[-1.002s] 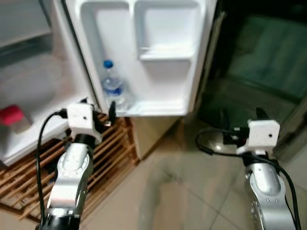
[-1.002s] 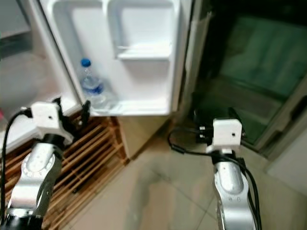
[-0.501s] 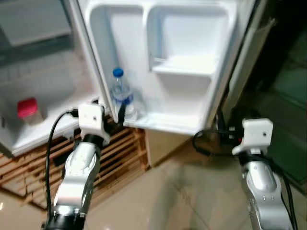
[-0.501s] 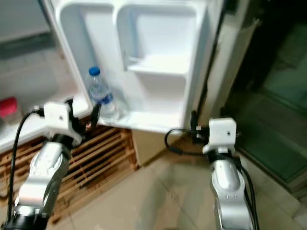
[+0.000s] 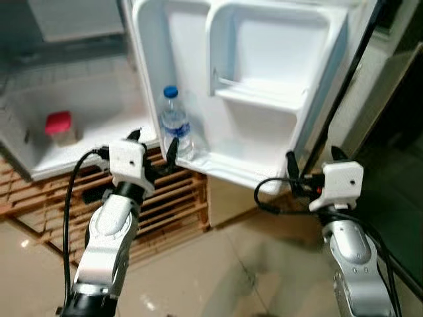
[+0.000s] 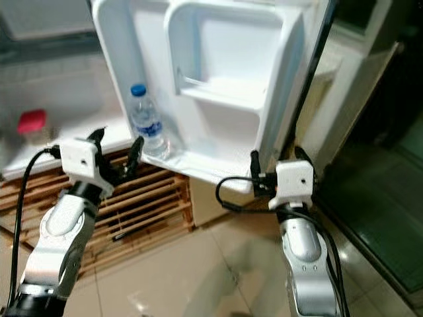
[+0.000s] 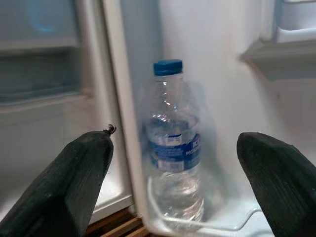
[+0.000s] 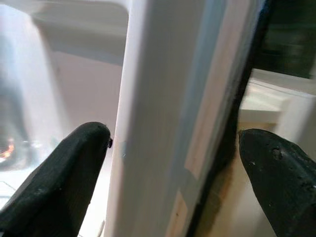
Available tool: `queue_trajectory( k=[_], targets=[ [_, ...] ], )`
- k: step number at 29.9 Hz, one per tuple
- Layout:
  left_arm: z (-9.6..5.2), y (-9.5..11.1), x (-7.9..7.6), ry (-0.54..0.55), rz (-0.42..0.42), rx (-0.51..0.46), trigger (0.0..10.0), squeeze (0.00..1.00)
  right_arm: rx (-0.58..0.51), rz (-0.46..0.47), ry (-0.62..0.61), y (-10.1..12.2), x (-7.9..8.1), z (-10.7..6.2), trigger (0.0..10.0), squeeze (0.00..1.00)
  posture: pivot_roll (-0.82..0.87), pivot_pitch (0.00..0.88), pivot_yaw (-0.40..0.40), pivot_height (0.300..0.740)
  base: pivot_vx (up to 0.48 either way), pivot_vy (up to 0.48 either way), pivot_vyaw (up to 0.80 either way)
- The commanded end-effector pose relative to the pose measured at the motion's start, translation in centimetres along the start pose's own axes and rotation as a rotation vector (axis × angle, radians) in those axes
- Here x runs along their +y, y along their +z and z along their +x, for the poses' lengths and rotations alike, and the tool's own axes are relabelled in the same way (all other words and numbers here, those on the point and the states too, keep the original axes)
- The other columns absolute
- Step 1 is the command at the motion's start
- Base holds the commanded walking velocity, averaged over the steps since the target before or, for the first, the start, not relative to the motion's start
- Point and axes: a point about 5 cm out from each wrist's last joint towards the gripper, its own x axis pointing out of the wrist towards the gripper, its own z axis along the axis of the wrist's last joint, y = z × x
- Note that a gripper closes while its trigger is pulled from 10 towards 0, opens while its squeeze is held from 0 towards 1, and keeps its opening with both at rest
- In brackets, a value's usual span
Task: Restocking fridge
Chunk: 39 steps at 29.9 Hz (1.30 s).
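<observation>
Left eye view, fridge door [image 5: 264,79]: seen open across the upper middle of the frame, white inside, with moulded shelves.
Left eye view, water bottle [image 5: 174,125]: stood upright in the door's lowest shelf, at its left end; blue cap, clear body.
Left eye view, left gripper [image 5: 153,146]: held at centre left, just below and beside the bottle; fingers spread, nothing held.
Left eye view, right gripper [image 5: 310,164]: held at centre right, by the door's outer edge; fingers spread, nothing held.
Left eye view, red-lidded jar [image 5: 59,127]: placed on a pale fridge shelf at upper left.
Left eye view, wooden slatted rack [image 5: 165,205]: seen under the fridge, on the tiled floor.
Left wrist view, bottle [image 7: 175,148]: centred between the two parted black fingers [image 7: 74,182], not touched.
Right wrist view, door edge [image 8: 173,118]: framed between the parted fingers [image 8: 59,182]; contact cannot be told.
</observation>
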Motion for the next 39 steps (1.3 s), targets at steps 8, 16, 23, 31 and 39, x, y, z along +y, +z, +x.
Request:
queue_trajectory(
  k=[8, 16, 23, 31, 39],
  targets=[
    [0.0, 0.5, 0.1, -0.017, 0.011, -0.029, 10.0, 0.0, -0.018, -0.001, 0.026, 0.3, 0.3, 0.2, 10.0, 0.0, -0.19, 0.038, 0.062, 0.74, 0.0, -0.45, 0.7],
    [-0.1, 0.5, 0.0, -0.008, -0.033, -0.043, 10.0, 0.0, -0.019, 0.031, 0.025, 0.2, -0.4, -0.5, 10.0, 0.0, -0.19, 0.033, 0.055, 0.74, 0.039, -0.262, 0.24],
    [-0.3, -0.6, 0.9, 0.016, -0.04, 0.026, 10.0, 0.0, 0.163, 0.02, 0.199, -3.0, -0.6, -4.5, 10.0, 0.0, -0.2, 0.03, 0.051, 0.74, 0.0, 0.0, 0.0],
    [0.3, -2.5, 1.6, 0.036, -0.004, 0.137, 10.0, 0.0, 0.433, -0.178, -0.081, -7.8, -5.9, -5.2, 10.0, 0.0, -0.21, 0.009, 0.066, 0.74, 0.0, 0.0, 0.0],
    [-3.7, -12.2, 2.4, 0.001, 0.011, 0.77, 10.0, 0.0, 0.309, -0.366, -0.36, -4.8, -10.6, 0.8, 10.0, 0.0, -0.2, 0.012, 0.074, 0.74, 0.0, 0.0, 0.0]
  ],
)
